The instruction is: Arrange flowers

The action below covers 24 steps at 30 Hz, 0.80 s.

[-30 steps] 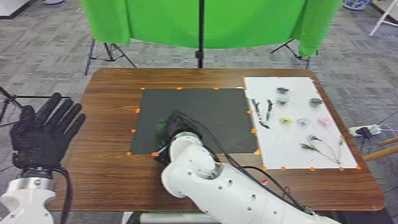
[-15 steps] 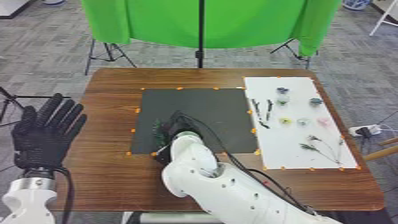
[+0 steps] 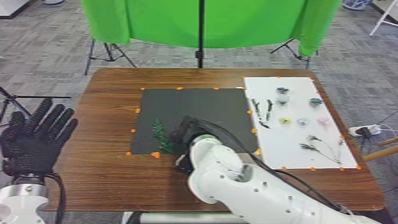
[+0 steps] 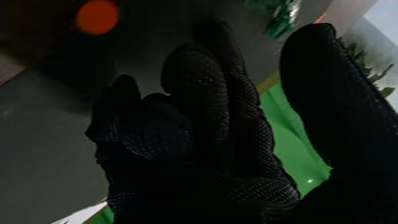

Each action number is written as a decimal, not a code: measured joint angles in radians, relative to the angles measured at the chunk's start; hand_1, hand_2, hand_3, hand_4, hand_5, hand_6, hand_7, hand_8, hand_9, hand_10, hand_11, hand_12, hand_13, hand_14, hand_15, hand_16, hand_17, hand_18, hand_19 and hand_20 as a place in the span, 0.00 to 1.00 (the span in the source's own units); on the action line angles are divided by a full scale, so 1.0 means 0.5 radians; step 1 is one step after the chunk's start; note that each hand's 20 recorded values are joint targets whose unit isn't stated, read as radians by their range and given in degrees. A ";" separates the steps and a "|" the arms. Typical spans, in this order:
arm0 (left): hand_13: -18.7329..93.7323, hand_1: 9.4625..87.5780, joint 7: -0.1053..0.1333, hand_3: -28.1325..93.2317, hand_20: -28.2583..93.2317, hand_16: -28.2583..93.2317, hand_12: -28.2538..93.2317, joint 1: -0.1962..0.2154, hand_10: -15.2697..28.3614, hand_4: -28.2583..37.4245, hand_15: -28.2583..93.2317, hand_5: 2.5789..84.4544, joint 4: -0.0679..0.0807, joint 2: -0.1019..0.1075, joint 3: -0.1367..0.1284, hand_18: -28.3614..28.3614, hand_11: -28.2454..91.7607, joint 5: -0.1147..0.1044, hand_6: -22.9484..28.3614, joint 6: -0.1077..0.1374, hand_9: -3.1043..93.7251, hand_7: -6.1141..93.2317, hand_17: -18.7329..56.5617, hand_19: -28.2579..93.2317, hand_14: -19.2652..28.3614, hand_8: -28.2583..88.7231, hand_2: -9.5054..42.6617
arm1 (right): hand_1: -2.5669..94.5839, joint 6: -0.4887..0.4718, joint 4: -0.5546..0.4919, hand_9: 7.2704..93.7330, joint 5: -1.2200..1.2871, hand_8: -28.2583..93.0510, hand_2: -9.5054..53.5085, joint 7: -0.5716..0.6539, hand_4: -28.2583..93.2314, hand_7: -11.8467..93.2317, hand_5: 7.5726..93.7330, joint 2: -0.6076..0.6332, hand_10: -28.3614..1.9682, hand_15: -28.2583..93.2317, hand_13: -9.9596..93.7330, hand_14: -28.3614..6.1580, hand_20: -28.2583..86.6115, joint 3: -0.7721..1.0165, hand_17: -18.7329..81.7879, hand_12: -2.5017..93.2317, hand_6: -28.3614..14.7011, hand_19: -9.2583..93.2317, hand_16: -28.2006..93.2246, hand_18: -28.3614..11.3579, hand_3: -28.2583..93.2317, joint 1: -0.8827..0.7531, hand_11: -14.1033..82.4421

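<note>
I can read no text, label, brand, number or sign here.

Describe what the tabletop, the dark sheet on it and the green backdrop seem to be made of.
Tabletop: wood or a wood-look laminate, smooth, with brown streaky grain; which one, I can't tell.
Dark sheet: perhaps paper or thin card, matte, since it lies flat and evenly toned.
Green backdrop: most likely cloth, matte, as it hangs in soft folds.
</note>
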 measured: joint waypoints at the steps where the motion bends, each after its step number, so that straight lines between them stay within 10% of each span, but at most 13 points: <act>1: 0.42 0.19 -0.002 0.81 0.34 0.21 0.33 0.000 0.69 0.00 0.39 0.50 0.000 0.000 0.000 0.72 0.34 0.000 0.62 0.000 0.41 0.15 0.20 0.40 0.69 0.18 0.46 | 0.43 -0.006 -0.009 0.82 0.012 0.15 0.01 0.000 0.08 0.26 0.77 0.007 0.35 0.88 0.80 0.33 0.58 0.003 0.54 0.38 0.47 0.96 0.51 0.00 0.83 -0.001 0.69; 17: 0.42 0.19 -0.056 0.81 0.34 0.21 0.33 -0.047 0.69 0.00 0.39 0.50 0.010 0.037 0.041 0.72 0.34 -0.002 0.63 0.020 0.41 0.15 0.20 0.40 0.69 0.18 0.46 | 0.43 -0.109 -0.083 0.83 0.233 0.15 0.04 -0.033 0.08 0.25 0.73 -0.054 0.34 0.86 0.78 0.33 0.57 0.027 0.52 0.33 0.48 0.94 0.51 0.00 0.83 -0.061 0.60; 24: 0.42 0.19 -0.059 0.81 0.34 0.21 0.33 -0.013 0.69 0.00 0.39 0.50 -0.005 -0.011 0.006 0.72 0.34 -0.002 0.63 0.021 0.41 0.15 0.20 0.40 0.69 0.18 0.47 | 0.43 -0.087 -0.146 0.83 0.289 0.15 0.04 -0.033 0.08 0.27 0.75 -0.028 0.34 0.86 0.78 0.33 0.56 0.104 0.53 0.32 0.48 0.94 0.50 0.00 0.84 -0.112 0.59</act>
